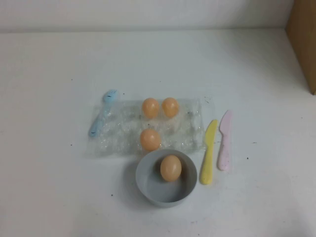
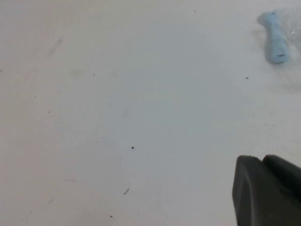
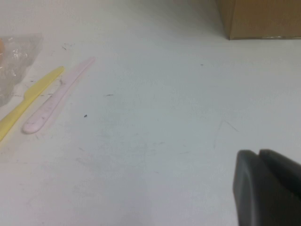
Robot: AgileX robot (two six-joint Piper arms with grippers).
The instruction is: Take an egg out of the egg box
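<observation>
The clear crinkly egg box (image 1: 121, 133) lies flat in the middle of the table. Three orange-tan eggs sit in it: two side by side at its far edge (image 1: 150, 107) (image 1: 170, 106) and one at its near edge (image 1: 150, 139). Another egg (image 1: 171, 168) lies in the round grey bowl (image 1: 148, 190) just in front of the box. Neither arm shows in the high view. My left gripper (image 2: 262, 159) hangs over bare table, shut and empty, away from the box. My right gripper (image 3: 258, 153) is also shut and empty over bare table; a corner of the box (image 3: 16, 56) shows far off.
A light blue spoon (image 1: 101, 116) lies at the box's left end and shows in the left wrist view (image 2: 275, 40). A yellow knife (image 1: 209, 153) and a pink knife (image 1: 224, 140) lie right of the bowl. A cardboard box (image 1: 302, 39) stands at the far right.
</observation>
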